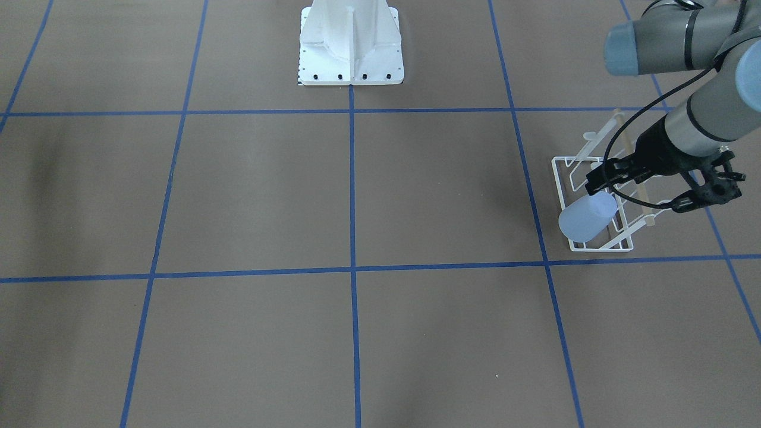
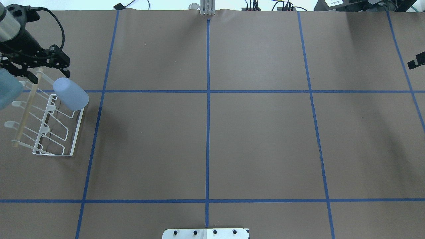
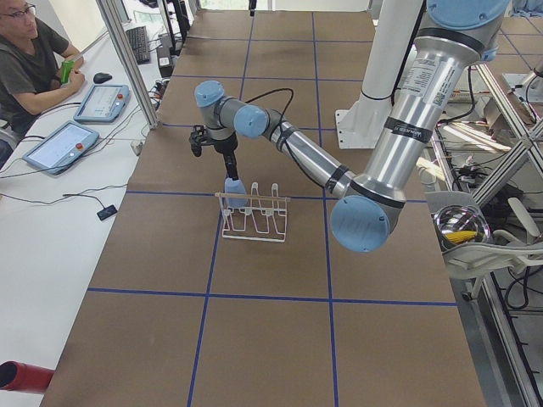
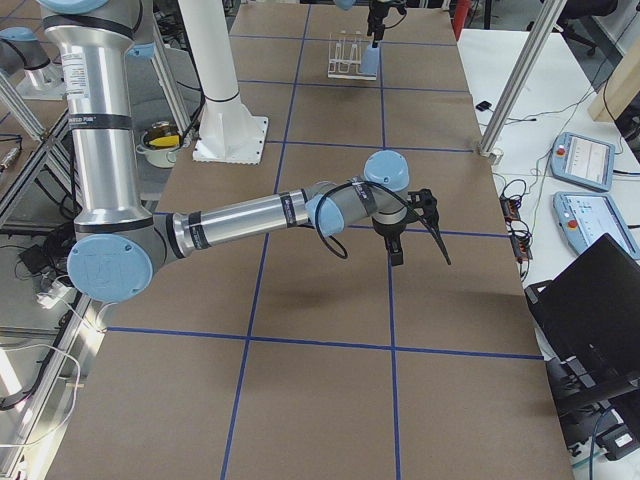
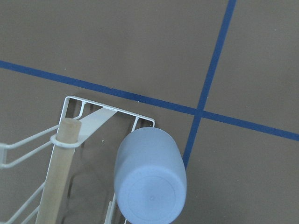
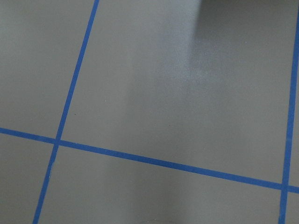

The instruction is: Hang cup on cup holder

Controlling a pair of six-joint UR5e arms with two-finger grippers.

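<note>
The pale blue cup (image 1: 587, 217) sits upside down and tilted over a prong at the far corner of the white wire cup holder (image 1: 594, 246). It also shows in the overhead view (image 2: 70, 94) and the left wrist view (image 5: 150, 184). The cup holder (image 2: 56, 132) has a light wooden rod (image 2: 28, 106) along one side. My left gripper (image 1: 645, 193) is open just above the rack, with one finger close over the cup's base and holding nothing. Only a black tip of my right gripper (image 2: 416, 61) shows at the overhead view's right edge, far from the rack; I cannot tell its state.
The white bolted pedestal base (image 1: 351, 47) stands at the robot's side of the table. Blue tape lines (image 2: 208, 99) grid the brown surface. An operator (image 3: 34, 59) sits at a side desk with tablets (image 3: 61, 144).
</note>
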